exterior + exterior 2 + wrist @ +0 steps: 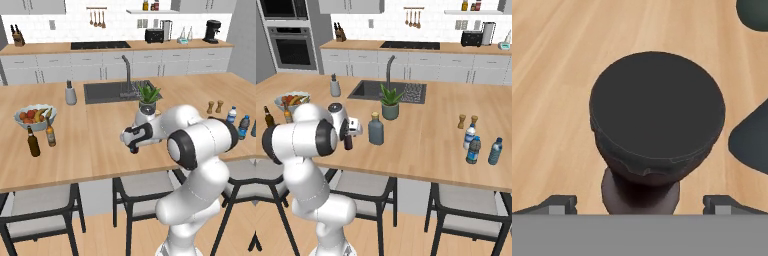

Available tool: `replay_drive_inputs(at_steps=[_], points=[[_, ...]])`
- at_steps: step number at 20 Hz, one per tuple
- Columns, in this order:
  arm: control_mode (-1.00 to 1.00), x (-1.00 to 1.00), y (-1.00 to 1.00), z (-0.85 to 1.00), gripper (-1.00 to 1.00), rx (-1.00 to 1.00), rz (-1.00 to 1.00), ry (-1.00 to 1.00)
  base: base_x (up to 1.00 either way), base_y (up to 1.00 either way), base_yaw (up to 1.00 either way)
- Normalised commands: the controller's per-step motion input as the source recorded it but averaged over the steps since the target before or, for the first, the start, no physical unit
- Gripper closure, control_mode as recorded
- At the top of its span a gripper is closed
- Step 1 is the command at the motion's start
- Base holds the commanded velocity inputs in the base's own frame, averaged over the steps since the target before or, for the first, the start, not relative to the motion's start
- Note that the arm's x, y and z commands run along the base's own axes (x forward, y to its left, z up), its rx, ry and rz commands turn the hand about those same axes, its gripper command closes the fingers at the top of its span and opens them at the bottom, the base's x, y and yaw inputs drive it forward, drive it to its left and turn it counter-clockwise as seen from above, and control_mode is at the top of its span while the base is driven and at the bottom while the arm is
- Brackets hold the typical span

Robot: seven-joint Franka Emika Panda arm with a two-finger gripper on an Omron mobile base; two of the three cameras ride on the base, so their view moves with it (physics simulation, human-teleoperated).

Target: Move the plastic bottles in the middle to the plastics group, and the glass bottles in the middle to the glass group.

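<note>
The gripper (640, 204) is held wide open directly above the dark maroon bottle (657, 117), whose flat black cap is seen from above between the two fingertips (558, 204); nothing is gripped. The bottle stands on the wooden island counter (426, 145). Just beside the gripper, on its far side, the grey-blue corked flask (375, 129) stands upright. Well off to one side are the plastic water bottles (473, 149); to the opposite side, the brown glass bottles (33, 142).
</note>
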Motion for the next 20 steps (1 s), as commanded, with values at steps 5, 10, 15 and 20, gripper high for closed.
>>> replay_drive_inputs(at_steps=[5,10,15,20], points=[[-1.0,0.17,0.0,-0.07,-1.0,0.0,0.0,0.0,0.0,0.0,0.0],[-1.0,0.03,0.0,0.0,1.0,0.0,0.0,0.0,0.0,0.0,0.0],[-1.0,0.0,0.0,0.0,1.0,0.0,0.0,0.0,0.0,0.0,0.0],[-1.0,-0.05,0.0,0.0,1.0,0.0,0.0,-0.02,0.0,0.0,0.0]])
